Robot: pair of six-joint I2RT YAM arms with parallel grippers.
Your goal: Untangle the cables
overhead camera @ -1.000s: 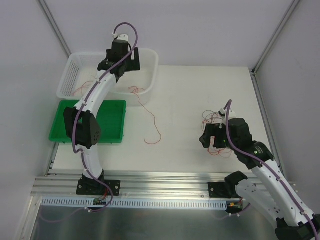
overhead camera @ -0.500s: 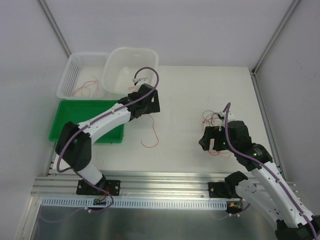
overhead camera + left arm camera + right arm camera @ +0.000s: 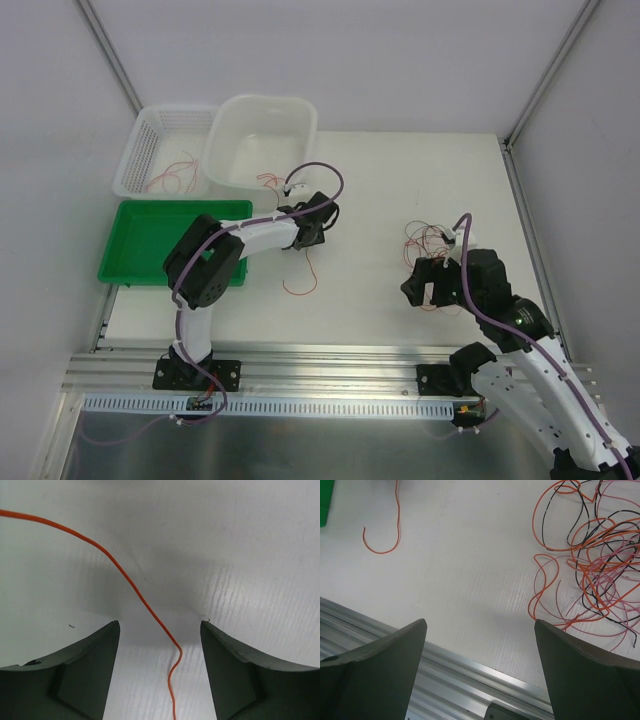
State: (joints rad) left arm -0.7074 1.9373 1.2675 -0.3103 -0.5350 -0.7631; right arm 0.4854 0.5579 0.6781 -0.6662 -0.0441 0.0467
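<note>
Tangled cables (image 3: 428,238) lie on a white worktop (image 3: 390,190), right of centre in the overhead view.
Right hand (image 3: 480,622) hangs near them, released and empty. Left hand (image 3: 160,625), at centre, is released, with one orange cable (image 3: 141,598) passing between its fingers (image 3: 80,670).

room across table (image 3: 375,200); cables (image 3: 428,238) crowd right

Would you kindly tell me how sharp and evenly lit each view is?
Top external: soft, even light; the tangled cables look faint. Left wrist: orange wire sharp, grey shadow on the table ahead of the left gripper. Right wrist: cables crisp, right gripper dark.
</note>
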